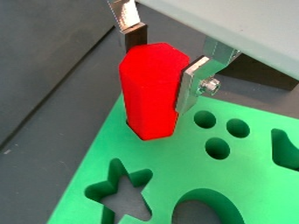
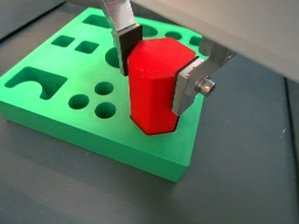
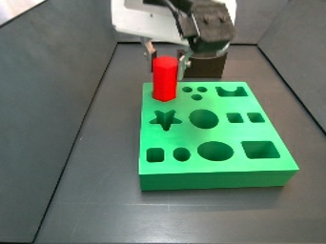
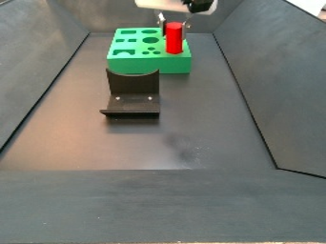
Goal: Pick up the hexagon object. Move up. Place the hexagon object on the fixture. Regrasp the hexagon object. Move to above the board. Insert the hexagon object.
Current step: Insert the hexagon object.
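The gripper [image 2: 163, 59] hangs over one corner of the green board [image 2: 70, 83], clamped on the red hexagon peg [image 2: 156, 86]. In both wrist views its silver fingers [image 1: 194, 77] press on opposite faces of the peg's upper part, and the peg stands upright. The peg's lower end sits at the board's corner [image 1: 149, 131]; whether it has entered a hole there cannot be told. In a side view the peg [image 3: 165, 78] rises from the far left corner of the board [image 3: 216, 152], next to the star cut-out [image 3: 163, 119].

The board lies flat on a dark, matte floor [image 4: 178, 133] with faint pale smudges. Sloping dark panels [image 4: 45, 67] wall the floor in on both sides, forming a trough-like enclosure. The dark fixture [image 4: 132, 92] stands on the floor just in front of the board [image 4: 133, 50] in a side view, with nothing on it. Beyond the board, behind the gripper [image 3: 169, 52], a dark block [image 3: 204, 65] stands.
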